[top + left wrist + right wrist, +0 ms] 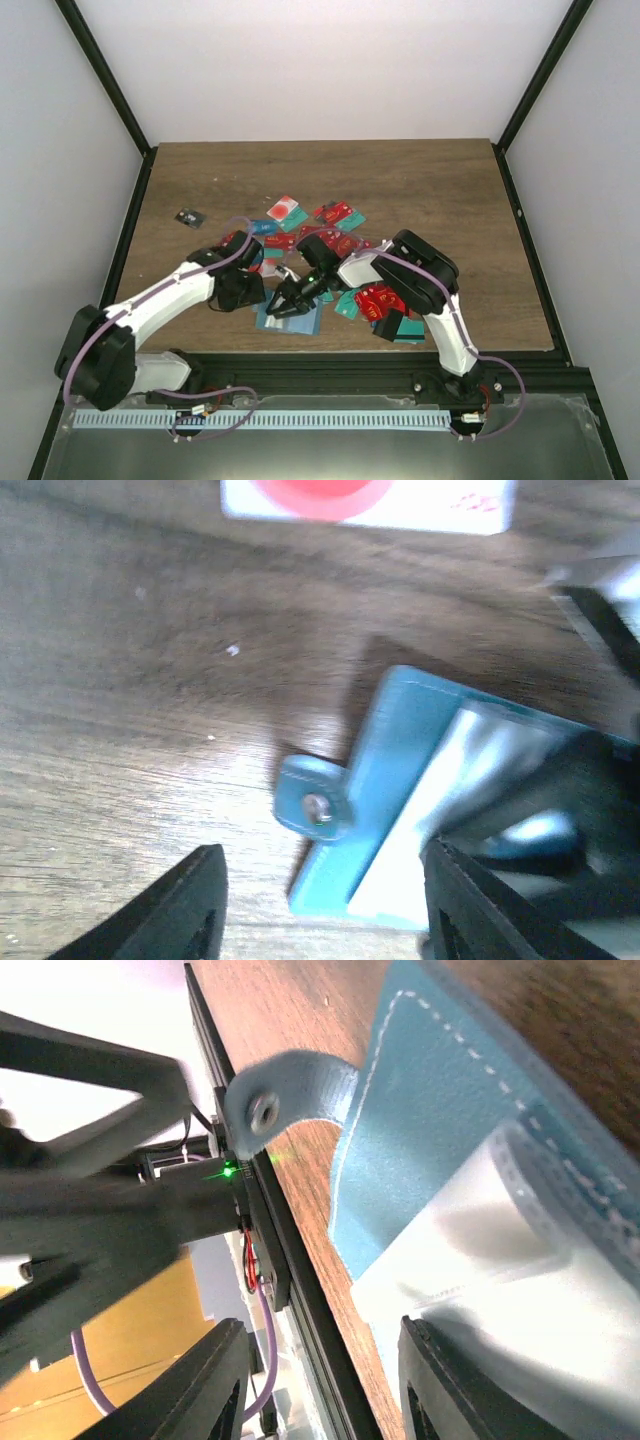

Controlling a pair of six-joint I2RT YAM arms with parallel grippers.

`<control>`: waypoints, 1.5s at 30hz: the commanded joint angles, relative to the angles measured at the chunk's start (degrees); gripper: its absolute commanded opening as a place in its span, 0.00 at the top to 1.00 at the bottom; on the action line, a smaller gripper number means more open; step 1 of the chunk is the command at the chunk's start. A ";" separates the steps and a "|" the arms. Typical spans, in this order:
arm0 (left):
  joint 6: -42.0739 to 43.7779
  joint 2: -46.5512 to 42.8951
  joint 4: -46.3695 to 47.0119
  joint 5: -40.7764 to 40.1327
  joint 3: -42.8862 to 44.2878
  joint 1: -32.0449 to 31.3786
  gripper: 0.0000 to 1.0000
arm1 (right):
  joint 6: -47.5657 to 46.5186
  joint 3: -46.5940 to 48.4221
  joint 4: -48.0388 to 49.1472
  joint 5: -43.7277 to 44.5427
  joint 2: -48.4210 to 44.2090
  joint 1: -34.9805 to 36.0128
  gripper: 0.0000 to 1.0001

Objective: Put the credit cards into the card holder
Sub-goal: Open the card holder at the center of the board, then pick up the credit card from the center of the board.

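Observation:
The teal-blue card holder (290, 320) lies open near the table's front edge, its snap tab (316, 807) sticking out to the left. Its pale inner panel (520, 1260) faces up. My left gripper (252, 290) is open and empty just left of it; in the left wrist view (320, 920) its jaws straddle the holder's near corner (345, 880). My right gripper (288, 303) is open over the holder, one finger (455, 1380) low over the pale panel. The credit cards, red (340, 213), teal (348, 305) and white with a red blot (287, 210), lie scattered behind the grippers.
A small black object (187, 217) lies at the back left. A dark case (393, 326) on a teal card sits under the right arm near the front edge. The black table rail (275, 1260) runs just past the holder. The white blot card (365, 495) lies beyond the holder.

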 commanded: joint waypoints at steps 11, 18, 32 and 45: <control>2.97 -8.58 -1.60 2.57 6.45 -0.12 0.35 | -7.90 1.63 -9.24 -0.59 -2.84 -2.83 0.49; 4.04 -7.24 -0.51 4.76 9.42 -0.13 0.35 | -9.40 3.95 -14.36 -0.40 -8.65 -2.81 0.46; 8.45 -1.03 -4.81 -1.45 19.28 4.85 0.36 | -7.86 7.17 -19.52 7.84 -12.38 -3.33 0.45; 17.41 10.16 -1.43 4.85 20.19 26.69 0.37 | 1.00 25.98 -15.73 11.07 2.77 -3.33 0.46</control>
